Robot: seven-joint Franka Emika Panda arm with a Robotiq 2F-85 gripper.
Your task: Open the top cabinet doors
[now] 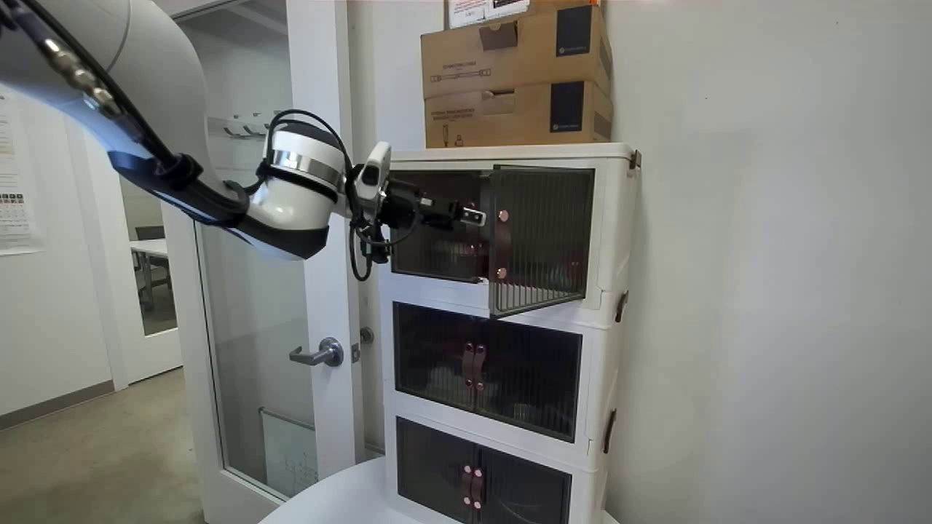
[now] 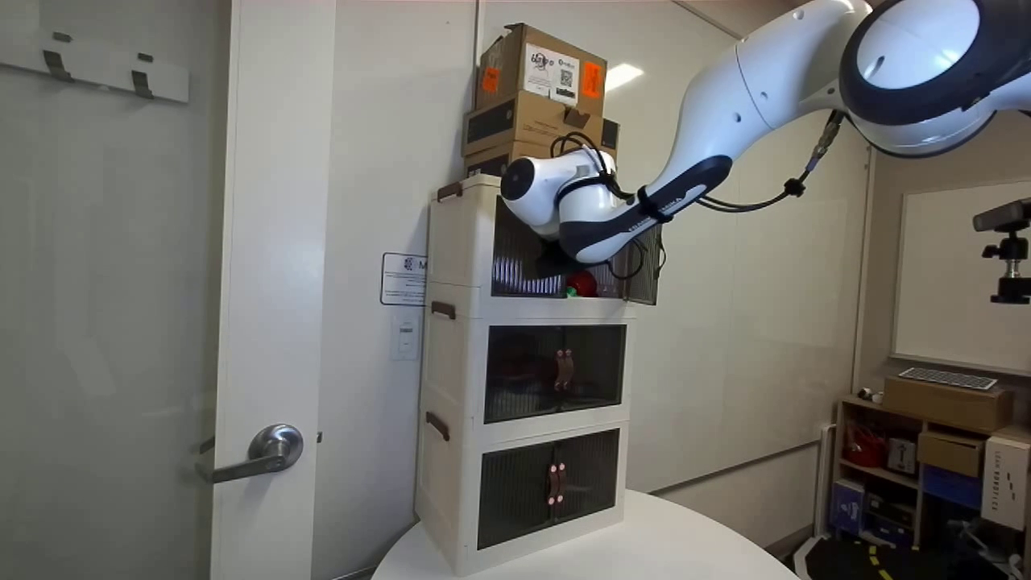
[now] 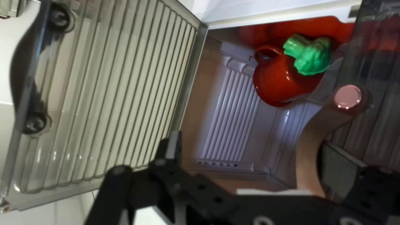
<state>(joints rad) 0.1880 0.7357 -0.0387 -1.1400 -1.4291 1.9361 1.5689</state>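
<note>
A white cabinet (image 1: 619,240) stands three tiers high on the desk (image 2: 685,552). The top doors (image 1: 546,240) front its uppermost tier: one is swung outward, while its partner (image 1: 440,251) sits flush in the frame. Through the gap, the wrist view shows a red mug (image 3: 278,81) with a loop handle, a green piece (image 3: 312,56) shaped like broccoli in front of it (whether the two touch I cannot tell), and a red surface (image 3: 297,28) alongside, partly hidden; an exterior view shows the same red and green low in the opening. The pincer (image 3: 254,148) is spread wide and grips nothing; the closed door's strap (image 3: 307,150) runs between its fingers (image 3: 340,170), just beside one of them, contact unclear. The middle doors (image 1: 528,378) and the lowest doors (image 2: 592,475) are closed in both exterior views; dim shapes show behind the middle pair, too faint to name, and the bottom tier is too dark to read. On top of the cabinet, cardboard boxes (image 1: 517,65) are stacked, their contents hidden. In an exterior view, a shelf (image 2: 884,476) well apart from the cabinet holds brown and blue boxes (image 2: 950,455) and something red (image 2: 866,447)
</note>
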